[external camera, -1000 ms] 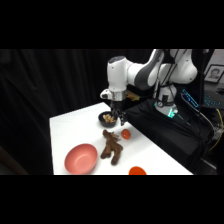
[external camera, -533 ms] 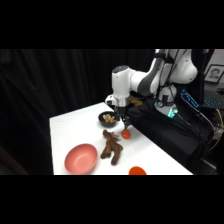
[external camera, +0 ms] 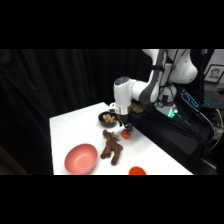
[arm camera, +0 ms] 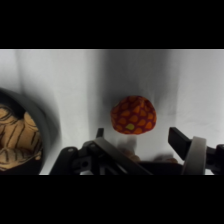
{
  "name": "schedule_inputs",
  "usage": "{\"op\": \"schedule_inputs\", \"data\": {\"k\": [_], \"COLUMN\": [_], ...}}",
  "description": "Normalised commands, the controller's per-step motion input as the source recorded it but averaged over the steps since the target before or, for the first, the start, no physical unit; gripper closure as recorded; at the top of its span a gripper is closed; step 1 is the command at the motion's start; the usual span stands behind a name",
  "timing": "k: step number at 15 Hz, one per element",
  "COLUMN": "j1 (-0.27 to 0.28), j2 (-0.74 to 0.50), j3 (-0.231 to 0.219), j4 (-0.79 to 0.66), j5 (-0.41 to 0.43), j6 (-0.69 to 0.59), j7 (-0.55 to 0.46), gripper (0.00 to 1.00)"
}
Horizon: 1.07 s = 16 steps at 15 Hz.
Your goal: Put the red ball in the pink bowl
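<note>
The red ball (arm camera: 133,114), red-orange with yellow spots, lies on the white table just right of the small black bowl; the side view shows the ball (external camera: 126,134) too. My gripper (external camera: 124,126) hangs low right above it and stands open. In the wrist view the gripper (arm camera: 139,134) has one finger on each side of the ball, and neither touches it. The pink bowl (external camera: 81,158), wide and shallow, sits near the table's front left, well apart from the gripper and with nothing in it.
A small black bowl (external camera: 107,119) with pale bits stands just left of the ball; its rim (arm camera: 44,120) is close to the left finger. A brown plush toy (external camera: 111,146) lies between ball and pink bowl. An orange-red object (external camera: 136,171) sits at the front edge.
The gripper has moved from above the black bowl to the right and down, and now hangs just over the red ball. Nothing on the table has shifted.
</note>
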Motion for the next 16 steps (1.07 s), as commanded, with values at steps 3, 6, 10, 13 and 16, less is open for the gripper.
{"op": "schedule_inputs", "data": {"k": [3, 6, 10, 13, 16], "j1": [0.048, 0.035, 0.037, 0.069, 0.105], "j2": [0.18, 0.19, 0.16, 0.12, 0.08], "j3": [0.033, 0.026, 0.016, -0.030, -0.078], "j4": [0.03, 0.06, 0.08, 0.07, 0.05], "j5": [0.111, 0.106, 0.092, 0.042, -0.016], "j6": [0.22, 0.20, 0.16, 0.16, 0.16], "j7": [0.02, 0.01, 0.00, 0.04, 0.07], "gripper": [0.00, 0.00, 0.00, 0.35, 0.60]}}
